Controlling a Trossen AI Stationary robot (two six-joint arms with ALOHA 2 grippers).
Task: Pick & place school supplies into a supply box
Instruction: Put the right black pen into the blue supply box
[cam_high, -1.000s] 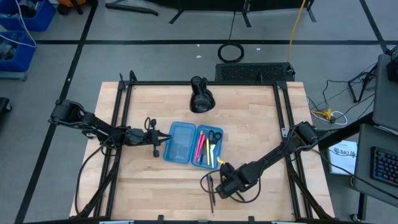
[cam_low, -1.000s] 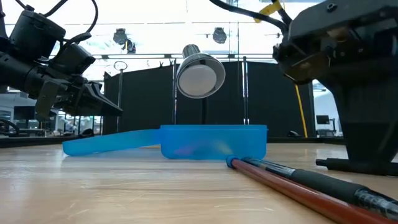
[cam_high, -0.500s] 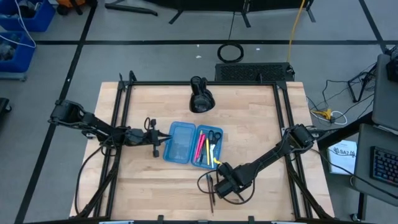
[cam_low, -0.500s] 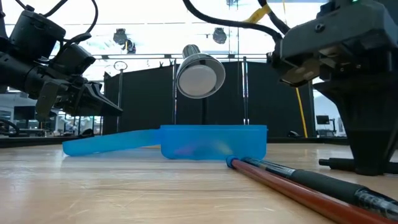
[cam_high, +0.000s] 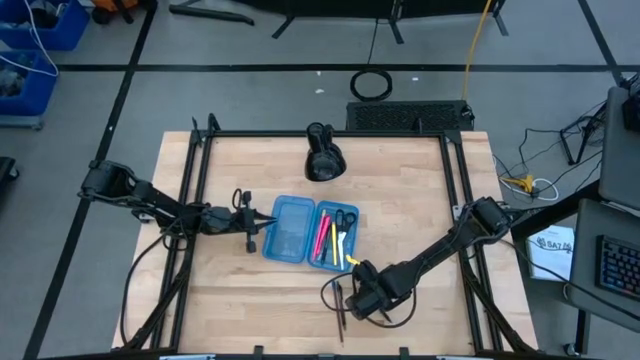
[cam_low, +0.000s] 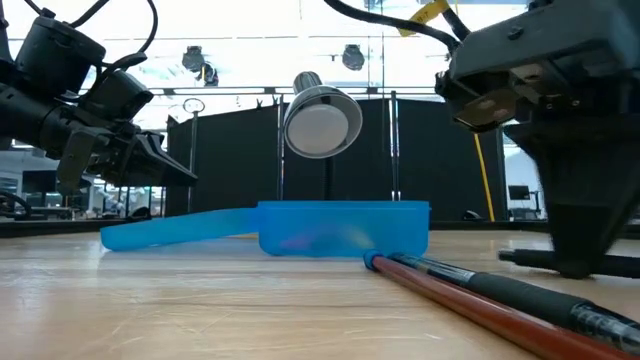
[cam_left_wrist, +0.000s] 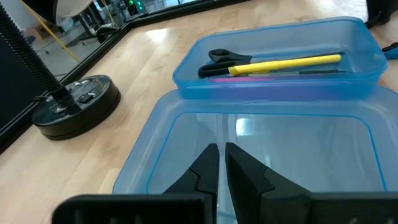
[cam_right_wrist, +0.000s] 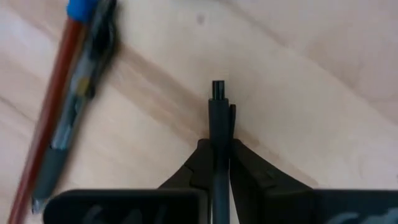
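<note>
Step in hand: pickup. The right tool (cam_right_wrist: 219, 163) pinches a black pen (cam_right_wrist: 218, 124) lying on the wood surface (cam_high: 420, 220), just beside the supply box (cam_high: 310, 232). Next move calls for a lift and carry over the box's filled half. The left tool (cam_left_wrist: 221, 163), pressed together and empty, hovers at the box's empty half. A black lamp (cam_high: 323, 153) stands beyond the box; workshop floor surrounds.

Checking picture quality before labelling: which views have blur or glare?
Low view: bright backlit windows, near pens soft. Right wrist view: red pencil blurred, held black pen sharper. Left wrist view: reflections on the blue pencil case. High view: evenly lit.
</note>
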